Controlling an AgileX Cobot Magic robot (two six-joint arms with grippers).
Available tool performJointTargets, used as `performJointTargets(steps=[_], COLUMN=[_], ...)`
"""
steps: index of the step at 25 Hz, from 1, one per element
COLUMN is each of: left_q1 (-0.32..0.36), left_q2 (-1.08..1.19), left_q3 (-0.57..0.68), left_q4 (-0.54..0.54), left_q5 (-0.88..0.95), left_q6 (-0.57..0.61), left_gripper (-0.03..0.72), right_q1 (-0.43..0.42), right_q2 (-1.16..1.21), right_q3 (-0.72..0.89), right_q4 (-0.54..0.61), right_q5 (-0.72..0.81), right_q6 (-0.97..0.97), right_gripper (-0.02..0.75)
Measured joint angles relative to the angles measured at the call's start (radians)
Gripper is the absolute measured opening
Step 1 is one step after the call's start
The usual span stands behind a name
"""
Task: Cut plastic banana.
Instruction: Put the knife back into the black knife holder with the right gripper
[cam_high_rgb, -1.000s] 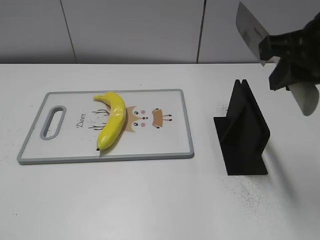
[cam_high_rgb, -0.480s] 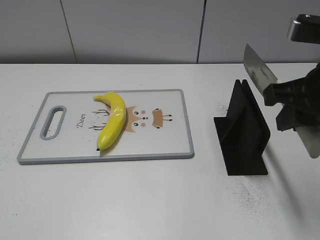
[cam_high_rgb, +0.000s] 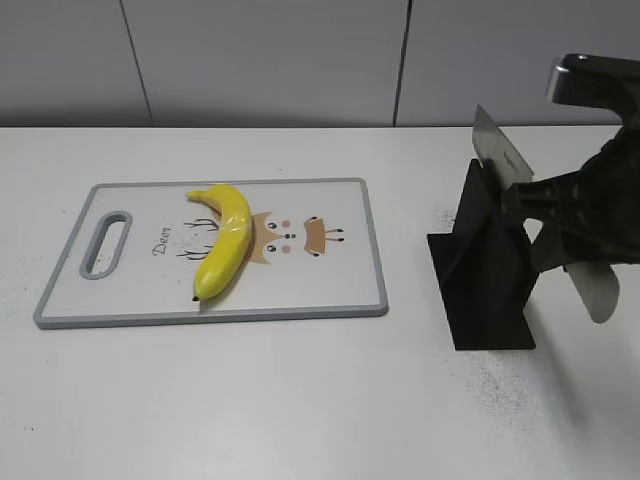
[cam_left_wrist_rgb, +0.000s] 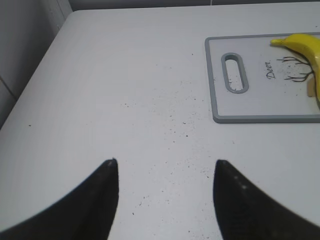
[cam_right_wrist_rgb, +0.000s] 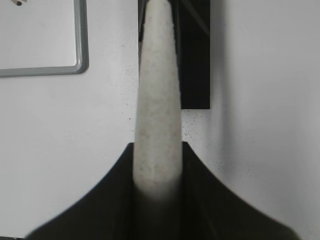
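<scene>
My left claw (cam_left_wrist_rgb: 162, 195) hangs released over the desk's near left. My right claw (cam_right_wrist_rgb: 156, 170), clenched on the knife (cam_high_rgb: 545, 215), has dropped it to the black holder (cam_high_rgb: 485, 265), apparently stowing it. Farther left, the plastic banana (cam_high_rgb: 225, 240) lies whole on the cutting board (cam_high_rgb: 330, 290), so cutting looks unstarted.

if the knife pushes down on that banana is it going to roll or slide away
Possibly. The plastic banana looks glossy and rounded, lying loose on the smooth cutting board, so it may skid or rock. Its curve probably limits rolling. Nothing steadies it: the left gripper hangs open elsewhere.

Right pincer (cam_high_rgb: 570, 215) and knife (cam_high_rgb: 500, 150) lower, blade now at black stand (cam_high_rgb: 485, 260).
</scene>
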Motion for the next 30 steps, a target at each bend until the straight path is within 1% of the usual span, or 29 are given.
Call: performJointTargets(steps=[7,12,14,16,19,21,22,24,27,30], left_q1=[0.000,0.000,0.000,0.000,0.000,0.000,0.000,0.000,0.000,0.000], left_q2=[0.000,0.000,0.000,0.000,0.000,0.000,0.000,0.000,0.000,0.000], left_q3=[0.002,0.002,0.002,0.002,0.004,0.005,0.005,0.005,0.005,0.005], left_q4=[0.002,0.002,0.002,0.002,0.001,0.000,-0.001,-0.002,-0.003,-0.003], left_q5=[-0.003,-0.005,-0.005,-0.006,-0.007,-0.007,-0.007,-0.007,-0.007,-0.007], left_q6=[0.000,-0.001,-0.001,-0.001,-0.001,0.000,0.000,0.000,0.000,0.000], left_gripper=[0.562,0.562,0.561,0.562,0.562,0.562,0.562,0.561,0.561,0.565], right_q1=[0.000,0.000,0.000,0.000,0.000,0.000,0.000,0.000,0.000,0.000], right_q2=[0.088,0.106,0.106,0.106,0.106,0.096,0.085,0.039,-0.060,-0.183], right_q3=[0.000,0.000,0.000,0.000,0.000,0.000,0.000,0.000,0.000,0.003], right_q4=[0.001,0.000,0.000,0.000,0.000,0.000,-0.002,-0.005,-0.005,-0.004], right_q5=[-0.007,-0.029,-0.047,-0.059,-0.065,-0.065,-0.067,-0.070,-0.069,-0.065], right_q6=[0.000,-0.002,-0.006,-0.013,-0.027,-0.053,-0.065,-0.096,-0.169,-0.292], right_gripper=[0.160,0.160,0.179,0.290,0.525,0.618,0.647,0.667,0.670,0.666])
